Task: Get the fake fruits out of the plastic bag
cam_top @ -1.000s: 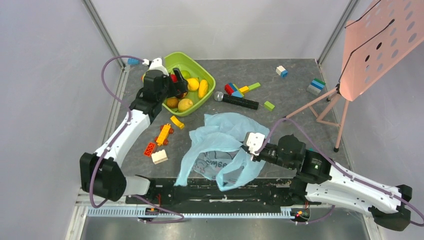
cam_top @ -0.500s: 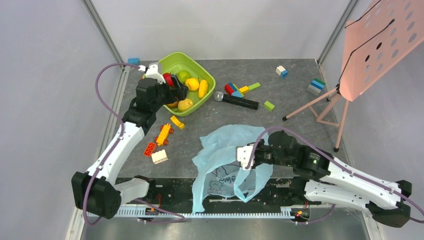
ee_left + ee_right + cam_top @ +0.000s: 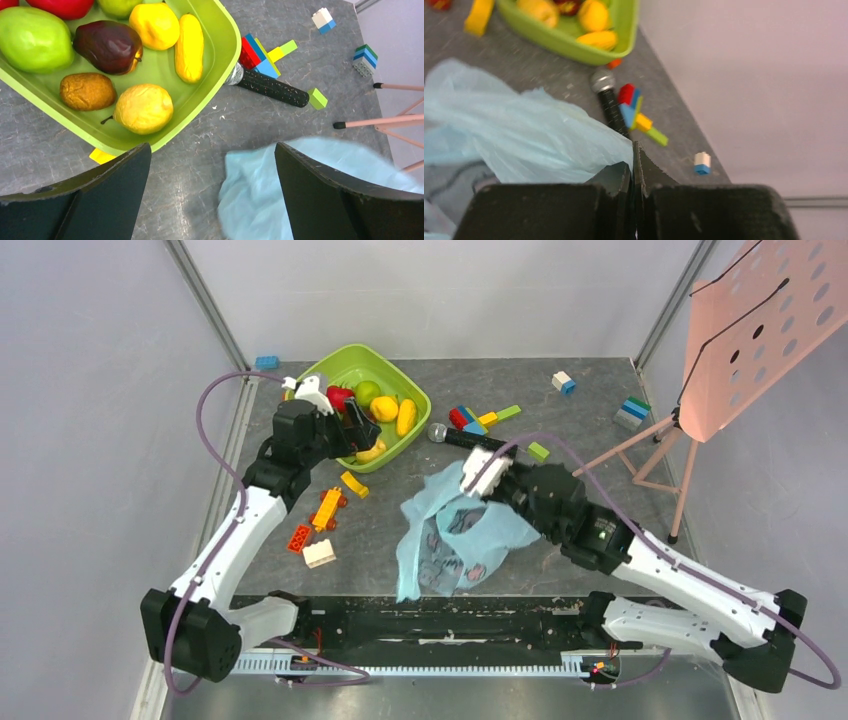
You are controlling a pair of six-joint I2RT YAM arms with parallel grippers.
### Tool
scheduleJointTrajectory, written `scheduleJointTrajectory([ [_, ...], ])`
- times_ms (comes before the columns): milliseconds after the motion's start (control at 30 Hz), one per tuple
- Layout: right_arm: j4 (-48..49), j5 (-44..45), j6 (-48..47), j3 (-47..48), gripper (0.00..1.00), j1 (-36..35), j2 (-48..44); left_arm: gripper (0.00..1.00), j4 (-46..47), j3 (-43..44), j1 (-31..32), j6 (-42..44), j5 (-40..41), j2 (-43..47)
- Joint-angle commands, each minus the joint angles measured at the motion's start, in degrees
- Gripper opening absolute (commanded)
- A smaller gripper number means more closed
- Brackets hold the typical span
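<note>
1. I am watching the left gripper (image 3: 212,150) hovering just near of the lime-green square plastic bowl (image 3: 160,72), at the far left of the table. Its jaws are standing wide apart with nothing between them.
2. The small glossy fake fruits (image 3: 144,107) are all sitting inside that bowl. I am making out a green one, a dark red-brown pear shape, a round yellow one, a long yellow one, a brown one and a red one at the far edge.
3. The right gripper (image 3: 633,150) is reaching over the middle of the table, and its jaws are pressing together on an edge of the thin light-blue translucent plastic bag (image 3: 450,535).
4. The bag is hanging from that pinch and draping toward the near edge, with its cartoon prints showing. I am seeing no fruit shape inside it.
5. A black microphone with a silver head (image 3: 480,443) is lying just beyond the right gripper, between the bowl and some coloured building blocks.
6. More orange, red and white blocks (image 3: 325,508) are lying left of the bag, beside the left arm.
</note>
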State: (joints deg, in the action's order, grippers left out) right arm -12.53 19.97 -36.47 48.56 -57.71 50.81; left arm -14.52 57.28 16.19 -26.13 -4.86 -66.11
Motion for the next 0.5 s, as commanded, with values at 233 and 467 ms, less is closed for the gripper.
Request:
scheduleJointTrajectory([
  [233,-0.95,-13.79,4.63,13.64,0.98,7.50,2.60,1.00,-9.53,3.63,-0.28,2.28,-1.09,5.35],
  [467,-0.32,0.27,23.98,1.60,0.98,7.78,-6.44,1.00,-14.54,1.74,-0.32,3.52,0.04,7.25],
])
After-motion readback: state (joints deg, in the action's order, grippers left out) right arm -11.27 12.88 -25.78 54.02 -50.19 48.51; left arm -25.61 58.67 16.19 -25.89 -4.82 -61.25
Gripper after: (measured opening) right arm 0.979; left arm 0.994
